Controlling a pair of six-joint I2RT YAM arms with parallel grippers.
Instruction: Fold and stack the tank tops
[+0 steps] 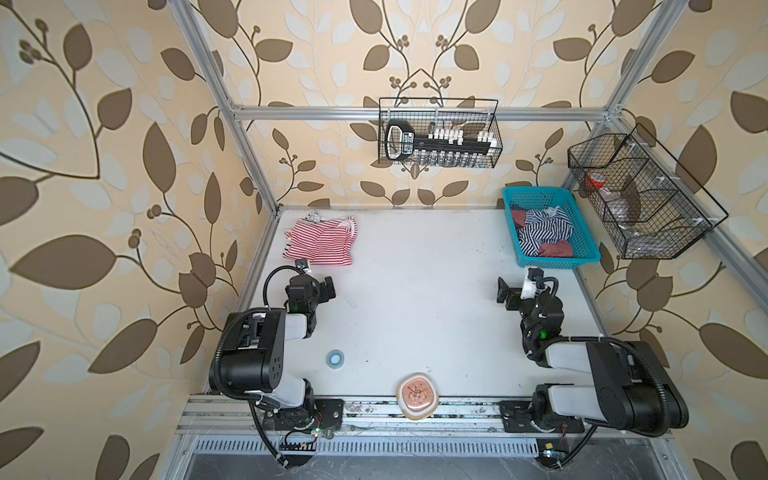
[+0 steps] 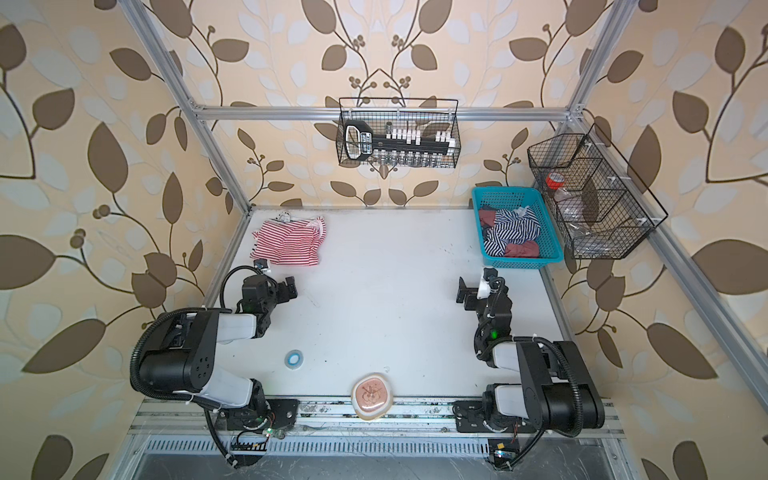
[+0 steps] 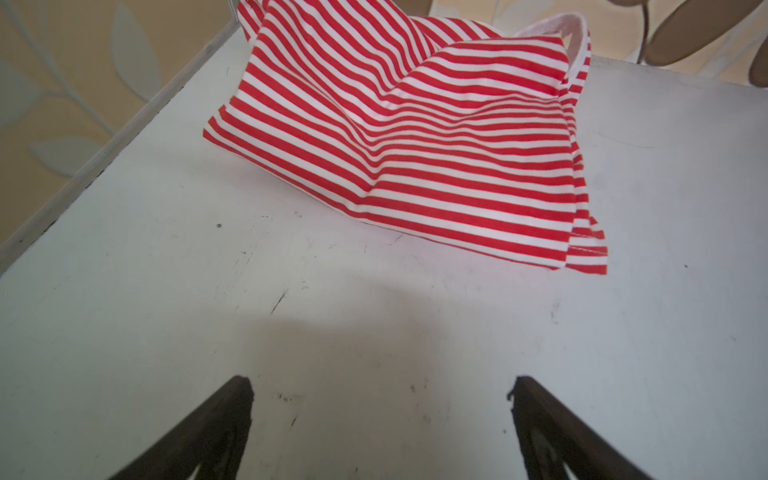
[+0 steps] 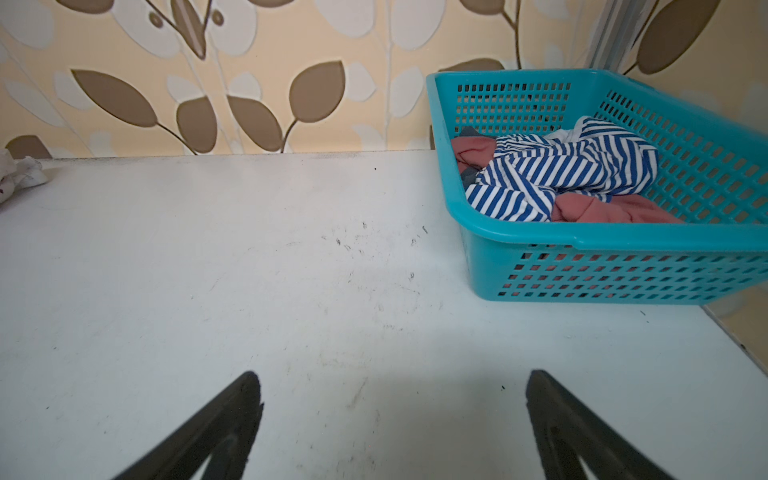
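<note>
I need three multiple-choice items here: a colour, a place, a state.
1. The folded striped tank top on the white table has white stripes and: A) green B) black C) red.
2. The navy-and-white striped tank top lies: A) flat on the table B) in the teal plastic basket C) under the table.
3. The left tool is: A) open, empty B) shut on cloth C) shut, empty.
Key: C, red stripes in the left wrist view; B, bunched beside pink cloth; A, fingers apart over bare table.

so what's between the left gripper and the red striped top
Nothing: only bare white table lies between the left gripper and the red striped top, clear in the left wrist view.
</note>
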